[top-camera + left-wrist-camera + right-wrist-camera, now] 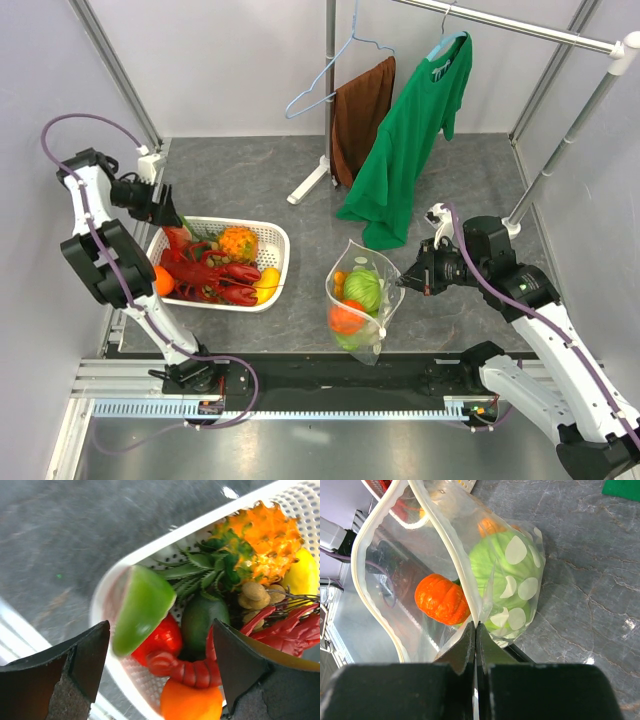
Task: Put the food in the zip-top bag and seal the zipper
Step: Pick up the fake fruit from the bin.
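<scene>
Here, the left gripper [170, 215] hung over the far left corner of the white perforated basket [277, 236], its jaws spread wide with nothing between them. From the left wrist view a watermelon slice [140, 607] leaned on the rim just under the gap. A dark green fruit [202, 622], a spiky orange pineapple [265, 535], a yellow lemon [300, 577] and the red lobster [192, 672] crowded the basket beside it. The basket's left edge sat close to the table's side rail, so there was little room on that side.

The right gripper [475, 630] had its jaws pressed fully together on the mouth edge of the zip-top bag [378, 268], holding it upright and gaping. The zipper [447, 550] ran as a whitish strip round the open mouth; its slider tab could not be made out, perhaps hidden by the fingers. Inside lay a green cabbage [492, 572], a small orange pumpkin [441, 599] and another orange piece [489, 526] behind them.

The bag stood near the table's front edge. A bare strip of grey tabletop [305, 300] separated it from the basket's right rim. The hem of the green T-shirt [410, 150] hung just behind the right gripper, and more bare tabletop lay behind the basket.
</scene>
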Motion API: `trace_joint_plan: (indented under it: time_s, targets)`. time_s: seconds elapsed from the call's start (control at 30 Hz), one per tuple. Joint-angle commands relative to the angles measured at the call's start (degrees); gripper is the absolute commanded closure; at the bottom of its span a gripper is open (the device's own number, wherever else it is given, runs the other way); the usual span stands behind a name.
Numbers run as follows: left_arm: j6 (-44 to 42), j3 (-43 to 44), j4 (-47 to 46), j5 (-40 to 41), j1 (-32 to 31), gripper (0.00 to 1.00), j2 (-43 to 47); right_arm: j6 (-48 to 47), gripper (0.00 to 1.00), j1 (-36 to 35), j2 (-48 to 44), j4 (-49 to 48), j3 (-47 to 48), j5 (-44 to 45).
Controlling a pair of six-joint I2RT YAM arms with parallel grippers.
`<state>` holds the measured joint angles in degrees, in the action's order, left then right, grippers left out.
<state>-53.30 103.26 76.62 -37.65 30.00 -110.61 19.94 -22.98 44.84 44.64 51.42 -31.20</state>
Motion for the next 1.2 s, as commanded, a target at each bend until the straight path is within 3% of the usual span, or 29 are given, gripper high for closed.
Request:
trace_joint_plan:
  time_s: [0.0, 0.1, 0.2, 0.33, 0.53, 0.97, 1.07, 1.17]
  targets:
    - [-2.7, -3.4, 3.8, 0.4, -2.0, 0.12, 1.1, 0.1, 1.00, 0.3, -0.2, -1.2, -0.1, -0.8]
    - [-2.7, -4.3, 3.0, 0.5, -2.2, 0.16, 1.6, 0.2, 1.00, 0.3, -0.1, -1.2, -0.1, -0.6]
    - [-2.8, -4.6, 2.9, 1.0, -2.3, 0.27, 1.7, 0.3, 1.00, 0.2, 0.2, -1.3, -0.2, -0.6]
    - [-3.5, -5.8, 2.9, 0.3, -2.3, 0.49, 3.7, 0.2, 1.00, 0.2, 0.4, -1.6, -0.2, -0.5]
    - [-3.6, -5.4, 2.7, 0.6, -2.3, 0.67, 7.7, 0.3, 1.00, 0.2, 0.1, -1.4, -0.2, -0.5]
    - [-3.5, 3.0, 6.8, -5.4, -2.9, 0.81, 21.1, 0.4, 1.00, 0.2, -0.7, -1.2, 0.0, -0.5]
    - [-1.2, 5.3, 6.7, -7.7, -6.3, 0.83, 24.6, 0.2, 1.00, 0.3, -0.7, -1.2, 0.1, -0.6]
    - [1.3, 9.2, 8.9, -10.2, -14.1, 0.83, 27.8, 0.2, 1.00, 0.2, -0.8, -1.1, 0.3, -0.6]
